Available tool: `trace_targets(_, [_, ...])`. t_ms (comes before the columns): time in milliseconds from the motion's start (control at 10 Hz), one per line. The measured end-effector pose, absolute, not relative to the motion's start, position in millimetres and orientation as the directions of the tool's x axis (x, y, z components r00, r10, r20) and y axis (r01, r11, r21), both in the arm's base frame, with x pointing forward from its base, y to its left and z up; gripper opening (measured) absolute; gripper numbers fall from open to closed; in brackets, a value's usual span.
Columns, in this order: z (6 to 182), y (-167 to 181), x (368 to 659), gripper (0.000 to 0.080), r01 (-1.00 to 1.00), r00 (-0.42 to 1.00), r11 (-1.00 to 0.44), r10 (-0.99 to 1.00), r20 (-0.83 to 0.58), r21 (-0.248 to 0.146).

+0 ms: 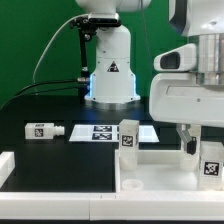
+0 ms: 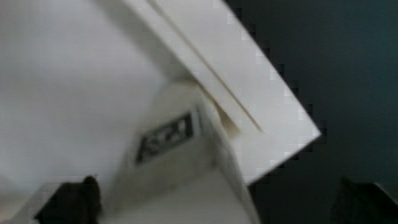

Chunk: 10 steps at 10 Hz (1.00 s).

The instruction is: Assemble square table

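The white square tabletop (image 1: pixel 165 178) lies at the front of the exterior view, rim up. One tagged white leg (image 1: pixel 128 136) stands at its far left corner and another leg (image 1: pixel 211 160) at its right side. A third leg (image 1: pixel 45 130) lies loose on the black table to the left. My gripper (image 1: pixel 190 143) hangs over the tabletop's far right part, close to the right legs. In the wrist view the gripper (image 2: pixel 222 205) is open, with dark fingertips (image 2: pixel 71 202) wide apart. A blurred tagged leg (image 2: pixel 169 138) and the tabletop rim (image 2: pixel 240 95) lie below. The fourth leg also stands at the tabletop's right side.
The marker board (image 1: pixel 100 132) lies flat behind the tabletop. The robot base (image 1: pixel 110 70) stands at the back centre. A plain white bar (image 1: pixel 12 165) sits at the front left edge of the exterior view.
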<state>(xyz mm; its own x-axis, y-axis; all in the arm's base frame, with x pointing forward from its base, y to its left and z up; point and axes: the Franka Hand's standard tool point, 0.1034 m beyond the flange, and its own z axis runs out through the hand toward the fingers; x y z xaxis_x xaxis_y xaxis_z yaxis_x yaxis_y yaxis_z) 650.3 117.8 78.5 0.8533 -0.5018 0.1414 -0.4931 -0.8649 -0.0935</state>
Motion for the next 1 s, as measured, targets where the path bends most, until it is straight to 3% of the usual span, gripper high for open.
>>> trace_targets(200, [76.9,117.7,648.5,0.0649,-0.498,0.851,-0.862,-0.507,0.138,-0.092])
trace_targets(300, [76.9,117.7,648.5,0.0557,-0.513,0.842,-0.853,-0.522,0.136,-0.094])
trace_targets(400, [76.7,116.6,648.3,0.0557,-0.524,0.836,-0.846,-0.532,0.135,-0.095])
trace_targets(500, [77.0,110.8,648.6,0.0344,-0.602,0.782,-0.792,-0.61,0.126,-0.101])
trace_targets(600, [76.8,103.0,647.2,0.0291,-0.692,0.708,-0.715,-0.699,0.104,-0.096])
trace_targets(900, [75.0,103.1,642.3,0.029,-0.937,0.333,-0.335,-0.942,0.04,-0.103])
trace_targets(1000, [74.2,101.4,640.8,0.029,-0.983,0.144,-0.144,-0.99,0.005,-0.113])
